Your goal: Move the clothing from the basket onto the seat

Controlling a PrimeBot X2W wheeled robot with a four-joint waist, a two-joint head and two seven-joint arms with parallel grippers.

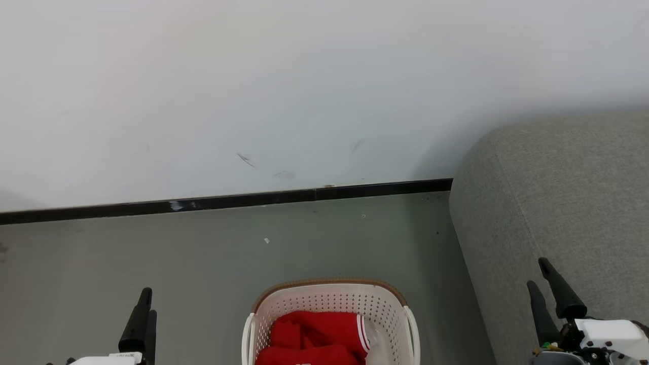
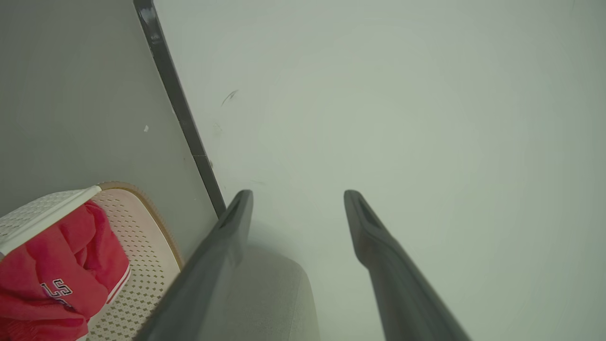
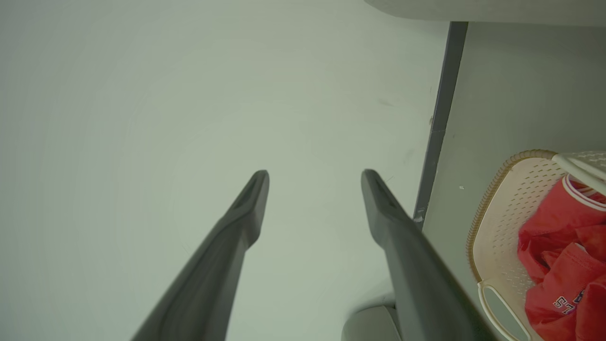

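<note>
Left gripper (image 1: 148,302), lower left of head view: its wrist view shows jaws wide apart, nothing held. Right gripper (image 1: 536,272), lower right, seen against the seat (image 1: 557,192): jaws wide, empty. Basket (image 1: 329,299), bottom centre, stands on grey floor (image 1: 203,253); red clothing (image 1: 314,334) lies bunched inside it. Seat fills the right side, near the basket. Black skirting (image 1: 228,202) and white wall (image 1: 304,76) beyond.

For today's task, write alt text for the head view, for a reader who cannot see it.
A white basket holding red clothing sits on a grey floor at bottom centre, with a grey sofa to its right. The left tool and right tool rise from the lower corners before a white wall.
</note>
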